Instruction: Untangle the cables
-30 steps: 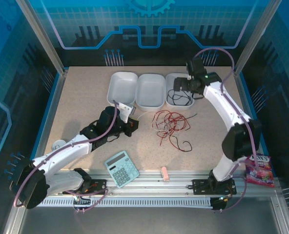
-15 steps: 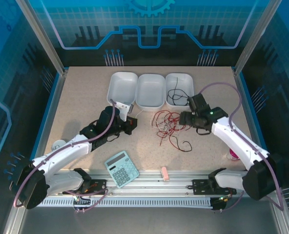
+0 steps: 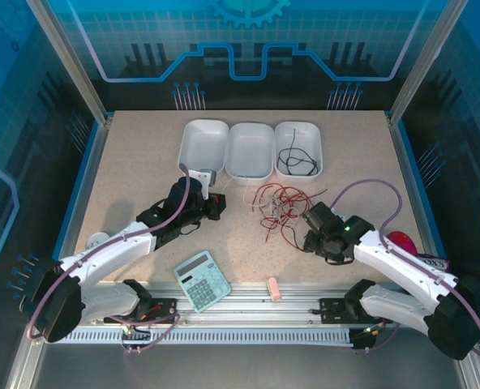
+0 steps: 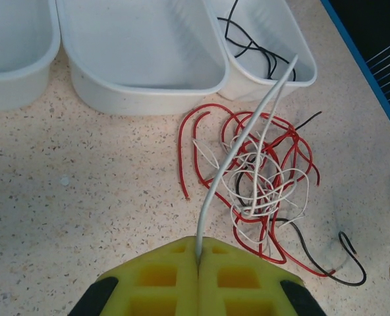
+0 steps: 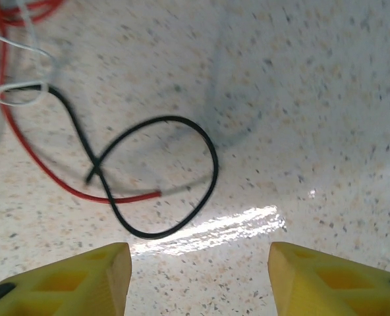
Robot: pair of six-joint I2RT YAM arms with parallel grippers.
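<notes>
**Near edge of the bench point(image 3: 143, 162).** Calculator point(image 3: 202, 280) and a pink eraser point(image 3: 274, 288). Neither touches any cable.

**Right gripper point(image 5: 198, 263).** Yellow fingers spread wide and holding nothing. It hovers low over the near right fringe of the tangle. Directly beneath it lies a black cable loop point(image 5: 172, 119), crossed by a red end.

**Left gripper point(image 4: 198, 253).** Fingers pressed together, pinching the grey-white cable point(image 4: 248, 131). That cable rises from the grip, passes over the tangle and bends sharply back down into it. It is not yet free of the knot.

**Tangle point(image 3: 282, 207).** Mid-bench, just in front of the trays. Red cable point(image 4: 180, 158) in wide loops, thin white strands bunched at the centre, and a black strand trailing out toward the near right. All are interlaced.

**Far side, row of three trays.** The right tray point(image 3: 309, 138) holds one black cable point(image 3: 295, 162), lying alone. The middle tray point(image 3: 250, 150) and left tray point(image 3: 203, 144) hold nothing.

**Progress, as judged.** One cable is sorted and a second is in hand. The red, thin white and loose black strands are left to separate. Well under half looks done. The likely step in hand is drawing the gripped cable clear while the right gripper takes the black loop.
</notes>
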